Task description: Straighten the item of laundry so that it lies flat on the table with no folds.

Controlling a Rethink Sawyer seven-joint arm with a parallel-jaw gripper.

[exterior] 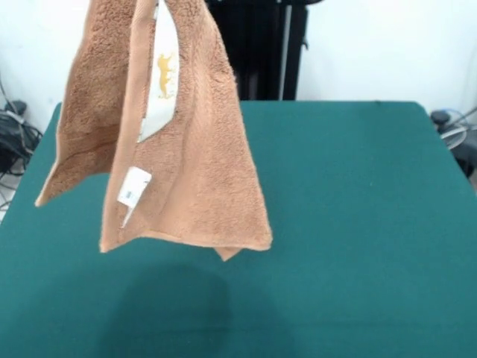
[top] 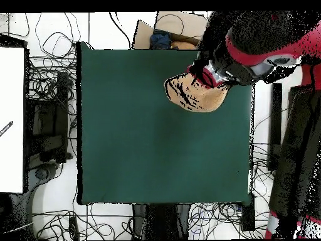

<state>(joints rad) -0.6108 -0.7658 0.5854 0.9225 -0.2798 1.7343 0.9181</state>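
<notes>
The orange-tan towel (exterior: 197, 156) hangs in the air above the green table (exterior: 358, 224), bunched at the top and spreading downward in loose folds. Its lower corners hang clear of the table, and it casts a shadow below. A white label (exterior: 165, 74) and a small white tag (exterior: 134, 186) show on it. The top of the towel runs out of the front view, so the gripper is hidden there. In the overhead view the gripper (top: 212, 75) at the end of the red and black arm sits over the towel (top: 194, 95) near the table's (top: 138, 138) top right and holds it up.
The black pedestal (exterior: 261, 45) stands behind the table. Cables lie on the floor on all sides (top: 50, 81). A cardboard box (top: 169, 31) sits beyond the table's top edge. A white board (top: 11, 119) lies at the left.
</notes>
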